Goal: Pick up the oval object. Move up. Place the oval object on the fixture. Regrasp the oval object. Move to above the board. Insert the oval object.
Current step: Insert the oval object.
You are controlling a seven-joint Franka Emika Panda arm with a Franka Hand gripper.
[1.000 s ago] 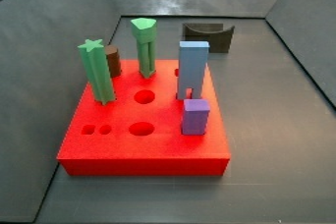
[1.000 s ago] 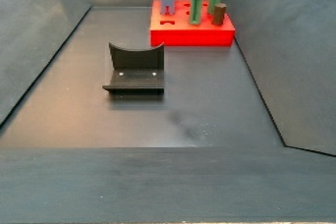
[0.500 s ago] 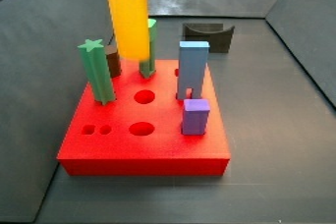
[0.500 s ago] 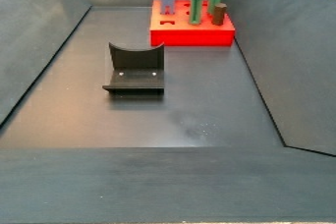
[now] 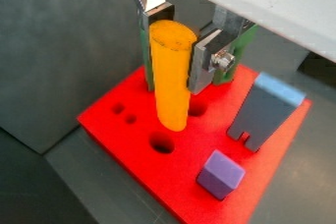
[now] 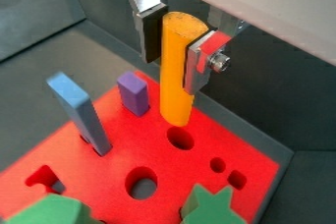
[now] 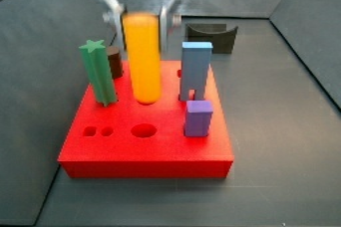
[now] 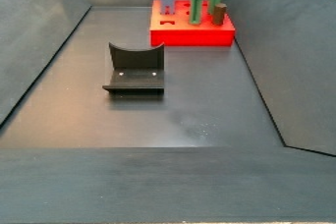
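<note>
Lowered since earlier: end effector (image 7: pixel 138 17) pinching smooth oval object (image 7: pixel 143 57), tip just above red board (image 7: pixel 147 141).

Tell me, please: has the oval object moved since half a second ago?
Yes. In a side view the oval object, held by the gripper, has come down beside the green star peg, its lower end now at the board.

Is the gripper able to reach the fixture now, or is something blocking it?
Probably not yet. The gripper is above the board with its jaws closed on the oval object. The fixture itself stands uncovered on the floor.
</note>
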